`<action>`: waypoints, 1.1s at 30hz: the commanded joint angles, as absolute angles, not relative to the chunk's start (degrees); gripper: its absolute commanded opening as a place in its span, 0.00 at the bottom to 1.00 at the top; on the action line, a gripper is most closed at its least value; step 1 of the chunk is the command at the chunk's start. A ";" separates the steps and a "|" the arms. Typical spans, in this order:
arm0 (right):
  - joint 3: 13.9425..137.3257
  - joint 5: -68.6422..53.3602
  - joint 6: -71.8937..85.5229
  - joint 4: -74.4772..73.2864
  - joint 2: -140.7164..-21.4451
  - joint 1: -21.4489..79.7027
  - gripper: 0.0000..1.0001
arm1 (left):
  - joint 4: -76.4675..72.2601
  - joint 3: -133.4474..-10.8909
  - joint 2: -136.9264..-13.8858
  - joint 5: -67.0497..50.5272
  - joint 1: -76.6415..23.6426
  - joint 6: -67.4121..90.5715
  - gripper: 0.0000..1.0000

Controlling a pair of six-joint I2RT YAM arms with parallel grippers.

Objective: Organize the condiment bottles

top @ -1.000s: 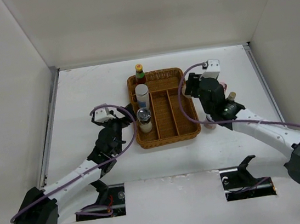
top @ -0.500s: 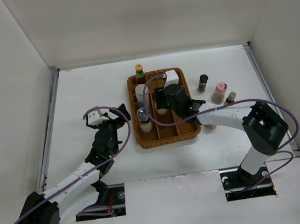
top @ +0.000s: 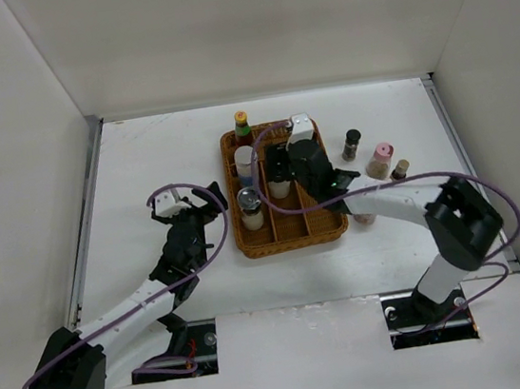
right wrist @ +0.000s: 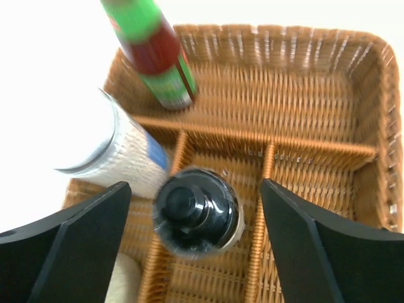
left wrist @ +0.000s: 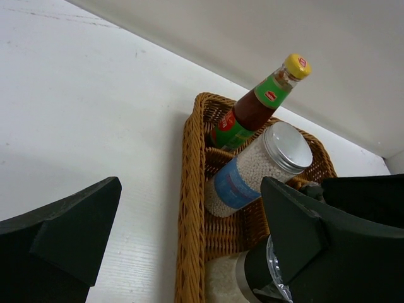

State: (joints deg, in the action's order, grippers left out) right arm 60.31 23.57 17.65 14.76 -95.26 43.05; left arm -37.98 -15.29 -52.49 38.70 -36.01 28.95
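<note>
Four of the condiment bottles stand in the brown wicker tray (top: 315,208). At its far left are a red sauce bottle (top: 242,123) (left wrist: 252,107) with a yellow cap, a silver-lidded jar (top: 245,163) (left wrist: 259,170) and a shaker (top: 251,207). A black-capped bottle (right wrist: 197,211) (top: 280,188) stands upright in the middle compartment. My right gripper (right wrist: 196,185) (top: 278,165) hangs open over it, both fingers well apart from the cap. My left gripper (left wrist: 189,183) (top: 210,202) is open and empty beside the tray's left rim.
On the table right of the tray stand a black-capped bottle (top: 352,143), a pink-capped one (top: 383,159) and a tan-capped one (top: 398,170). White walls close in the table on three sides. The right arm's links cross over the tray's right half.
My right arm swung from the right side over the tray with the black-capped bottle, then its jaws opened and let the bottle go. The left gripper drew back slightly from the tray.
</note>
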 commanded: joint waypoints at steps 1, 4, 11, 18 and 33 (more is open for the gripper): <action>57.06 25.05 17.58 20.30 -82.39 42.67 0.92 | -40.96 -15.64 -52.65 38.06 -36.08 29.53 0.95; 47.41 30.30 20.11 18.47 -71.49 41.62 0.84 | -41.04 -15.64 -52.21 38.06 -36.43 29.53 0.95; 30.25 44.38 32.76 -7.17 -49.86 37.84 0.71 | -41.04 -15.82 -52.03 37.71 -36.78 29.53 0.95; 28.65 38.15 35.16 -11.87 -50.26 31.42 0.96 | -40.96 -15.91 -52.12 37.53 -36.87 29.53 0.95; 30.06 37.33 31.91 -2.90 -55.48 28.95 0.53 | -41.04 -15.82 -51.95 37.27 -37.13 29.62 0.95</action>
